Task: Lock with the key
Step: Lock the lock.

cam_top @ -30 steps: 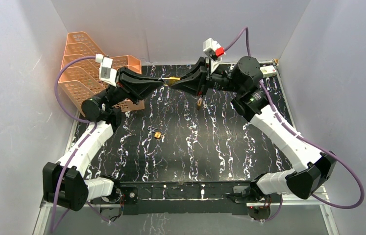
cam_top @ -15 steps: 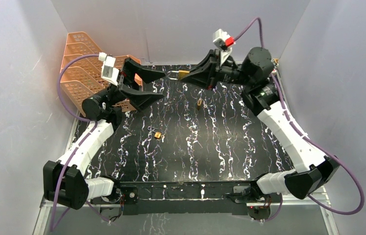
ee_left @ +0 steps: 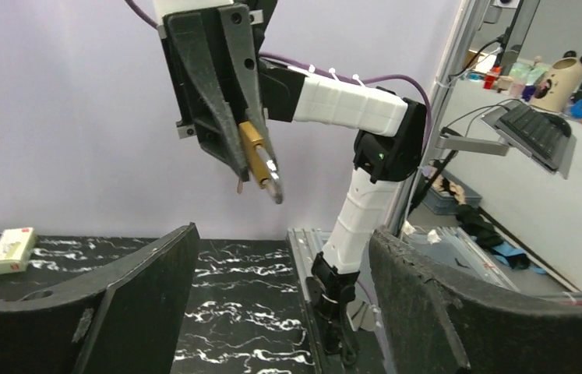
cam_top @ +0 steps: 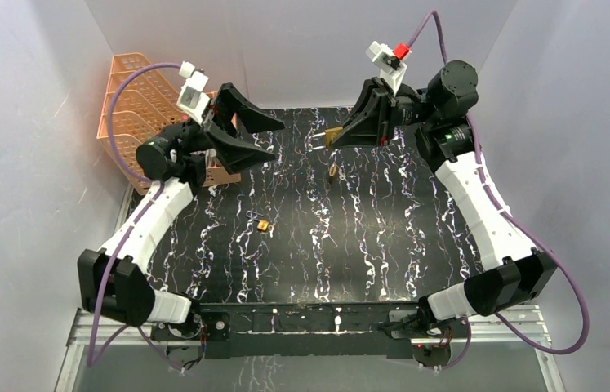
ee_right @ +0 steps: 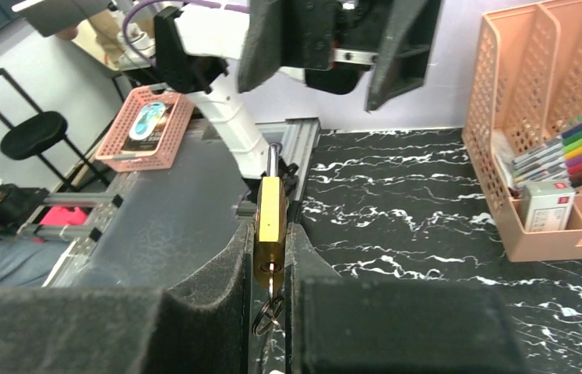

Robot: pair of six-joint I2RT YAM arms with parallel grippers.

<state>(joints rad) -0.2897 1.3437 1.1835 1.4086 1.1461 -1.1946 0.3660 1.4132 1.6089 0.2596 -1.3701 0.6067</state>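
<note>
Gripping small brass padlock (ee_right: pixel 271 206) by flat sides, right claw (ee_right: pixel 271 234) holds firm; metal likely rigid, slick. Left claw (ee_left: pixel 281 238) gapes empty.

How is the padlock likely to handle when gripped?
The padlock looks solid brass, so probably rigid and heavy for its size. Its smooth faces may slip in the right gripper. The hanging key ring would likely swing.

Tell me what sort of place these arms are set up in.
Probably a robotics lab: the marbled tabletop sits in a plain walled enclosure, and beyond it the wrist views show a desk keyboard, an aluminium frame post and a black stool.
</note>
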